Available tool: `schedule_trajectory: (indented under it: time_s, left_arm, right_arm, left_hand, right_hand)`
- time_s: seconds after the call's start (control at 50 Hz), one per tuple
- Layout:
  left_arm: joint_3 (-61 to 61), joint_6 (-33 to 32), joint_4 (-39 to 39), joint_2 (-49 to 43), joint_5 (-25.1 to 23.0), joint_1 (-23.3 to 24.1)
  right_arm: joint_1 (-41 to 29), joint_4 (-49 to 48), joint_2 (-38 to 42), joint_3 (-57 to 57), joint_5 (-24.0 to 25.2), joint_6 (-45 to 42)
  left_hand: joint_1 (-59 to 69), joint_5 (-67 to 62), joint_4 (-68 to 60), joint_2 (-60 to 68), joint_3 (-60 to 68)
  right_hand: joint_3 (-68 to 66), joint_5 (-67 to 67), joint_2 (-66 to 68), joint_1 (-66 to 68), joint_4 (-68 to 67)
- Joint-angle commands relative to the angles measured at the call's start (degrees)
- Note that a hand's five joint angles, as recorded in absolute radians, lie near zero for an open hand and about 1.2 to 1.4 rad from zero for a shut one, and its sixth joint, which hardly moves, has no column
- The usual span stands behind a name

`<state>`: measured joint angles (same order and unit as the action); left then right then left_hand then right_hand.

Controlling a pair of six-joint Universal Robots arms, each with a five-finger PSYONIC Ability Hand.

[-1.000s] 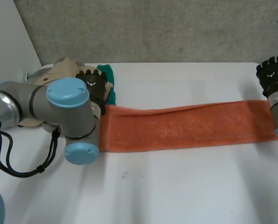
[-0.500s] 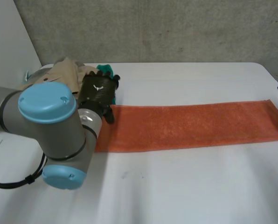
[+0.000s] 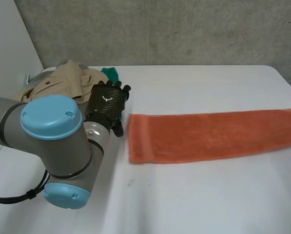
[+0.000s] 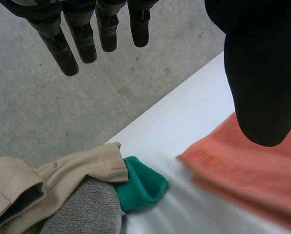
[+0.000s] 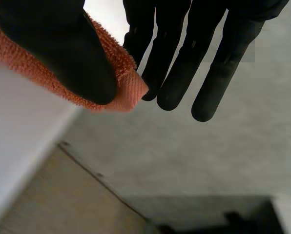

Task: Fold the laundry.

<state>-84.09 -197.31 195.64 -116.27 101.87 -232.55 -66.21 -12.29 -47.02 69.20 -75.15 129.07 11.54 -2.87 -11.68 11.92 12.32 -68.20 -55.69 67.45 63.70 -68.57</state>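
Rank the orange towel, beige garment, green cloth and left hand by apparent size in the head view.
1. orange towel, by far the largest.
2. beige garment, partly behind the left arm.
3. left hand, though it may sit nearer the camera.
4. green cloth, judged by its exposed part.

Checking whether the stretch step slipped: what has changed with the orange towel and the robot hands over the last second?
The orange towel slid along the table toward the robot's right, so its end now lies apart from the open left robot hand. The right robot hand pinches a corner of it between thumb and fingers. The clothes pile stayed put.
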Motion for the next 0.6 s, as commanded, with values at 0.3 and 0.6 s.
schedule_trajectory:
  time_s: [0.3, 0.6]
  left_arm:
    - [-7.5, 0.2, 0.3, 8.3, 0.1, -0.7]
    - [-8.4, 0.1, 2.2, 8.3, 0.0, -1.1]
  right_arm:
    - [-36.0, -13.8, -13.8, 16.2, 8.3, -2.2]
    - [-56.6, -15.7, -4.6, 19.5, 10.7, -3.6]
  left_hand:
    - [-1.5, 2.9, 1.7, -1.9, -2.3]
    - [-1.5, 2.9, 1.7, -1.9, -2.3]
  right_hand:
    - [-11.8, -14.3, 12.5, 16.3, -11.4]
    - [51.0, 48.5, -50.3, -46.5, 51.4]
